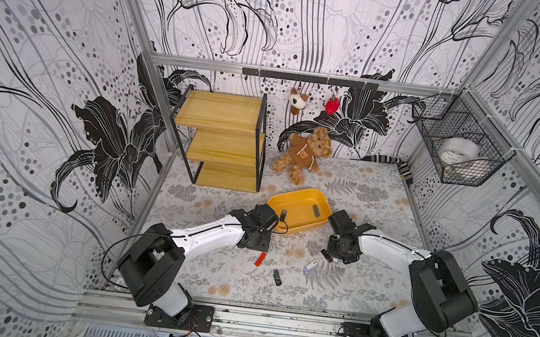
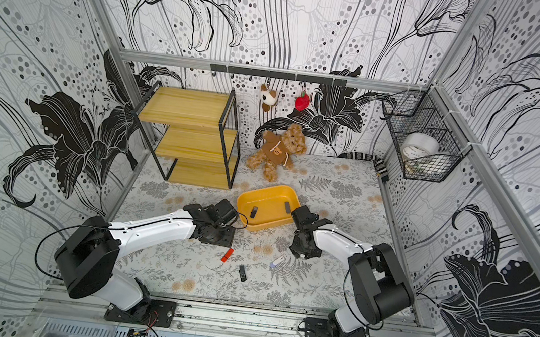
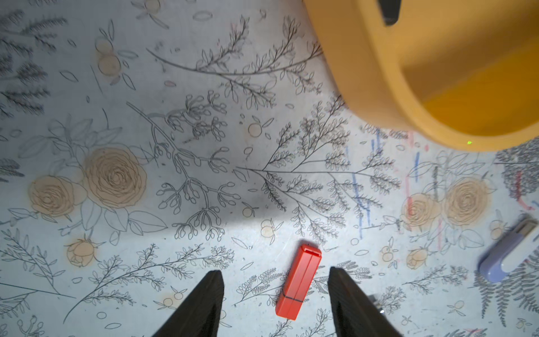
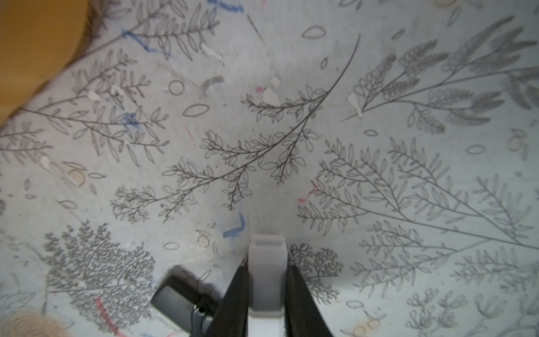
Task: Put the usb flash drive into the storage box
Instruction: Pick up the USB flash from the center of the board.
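Floral-print surface (image 1: 362, 285) below me. My right fingers (image 4: 236, 297) pinch a pale flash drive (image 4: 267, 274) low beside the yellow storage box (image 1: 296, 229). My left fingers (image 3: 201, 303) stand spread astride a red flash drive (image 3: 297, 283). I'd lift straight, clear the rim, then release.

White-shelled arms (image 1: 208, 235), black joints (image 1: 149, 268)

A teddy bear (image 1: 303, 152) leans against the back wall beside a wooden shelf (image 1: 219, 138). A wire basket (image 1: 470, 181) on the side wall holds a tape roll (image 1: 459, 150).
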You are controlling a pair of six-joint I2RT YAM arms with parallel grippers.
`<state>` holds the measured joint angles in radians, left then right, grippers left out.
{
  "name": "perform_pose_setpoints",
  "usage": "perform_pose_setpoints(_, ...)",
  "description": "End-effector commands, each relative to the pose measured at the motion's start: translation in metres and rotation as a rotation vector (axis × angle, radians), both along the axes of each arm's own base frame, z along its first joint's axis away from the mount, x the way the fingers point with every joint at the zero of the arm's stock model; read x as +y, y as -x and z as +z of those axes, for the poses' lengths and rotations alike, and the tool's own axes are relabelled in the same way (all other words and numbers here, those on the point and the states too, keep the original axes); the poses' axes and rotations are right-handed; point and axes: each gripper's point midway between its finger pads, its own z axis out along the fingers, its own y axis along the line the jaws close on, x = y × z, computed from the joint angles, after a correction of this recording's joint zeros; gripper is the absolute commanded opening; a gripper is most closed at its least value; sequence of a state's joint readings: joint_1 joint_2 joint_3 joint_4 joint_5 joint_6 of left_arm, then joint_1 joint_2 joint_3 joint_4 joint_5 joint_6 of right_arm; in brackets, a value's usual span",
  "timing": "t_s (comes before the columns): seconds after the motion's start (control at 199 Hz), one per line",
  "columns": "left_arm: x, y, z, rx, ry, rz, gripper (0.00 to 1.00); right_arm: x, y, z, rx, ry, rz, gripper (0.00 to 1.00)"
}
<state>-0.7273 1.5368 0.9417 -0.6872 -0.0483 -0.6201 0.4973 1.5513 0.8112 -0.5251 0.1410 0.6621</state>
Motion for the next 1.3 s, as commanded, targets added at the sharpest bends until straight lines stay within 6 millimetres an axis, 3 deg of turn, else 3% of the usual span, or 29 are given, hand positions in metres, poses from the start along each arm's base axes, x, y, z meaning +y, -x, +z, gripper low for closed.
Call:
perform_pose_setpoints(0.0,-0.012,-0.002,-0.001,-0.020,0.053,0.012,0.62,0.000,0.015,-0.016,0.066,0.001,0.021,0.17)
perform_pose_setpoints(0.256,-0.021,0.013,-0.016,0.020,0.044,-0.037,0.61,0.000,0.016,-0.014,0.065,0.000,0.026,0.00)
perform_pose_setpoints(0.467,-0.013,0.026,-0.034,0.061,-0.030,-0.066,0.59,0.000,0.016,-0.013,0.068,0.003,0.029,0.00)
perform_pose_setpoints(0.929,-0.014,0.035,-0.054,0.110,-0.118,-0.099,0.41,-0.002,0.014,-0.007,0.053,0.009,0.028,0.00)
perform_pose_setpoints(1.085,-0.014,0.036,-0.057,0.121,-0.135,-0.107,0.27,-0.004,0.006,0.011,-0.005,0.014,0.014,0.00)
perform_pose_setpoints(1.165,-0.014,0.037,-0.057,0.117,-0.135,-0.105,0.17,-0.005,-0.001,0.027,-0.048,0.018,0.014,0.00)
perform_pose_setpoints(1.296,-0.015,0.036,-0.054,0.112,-0.127,-0.100,0.07,-0.004,-0.017,0.058,-0.113,0.036,0.025,0.00)
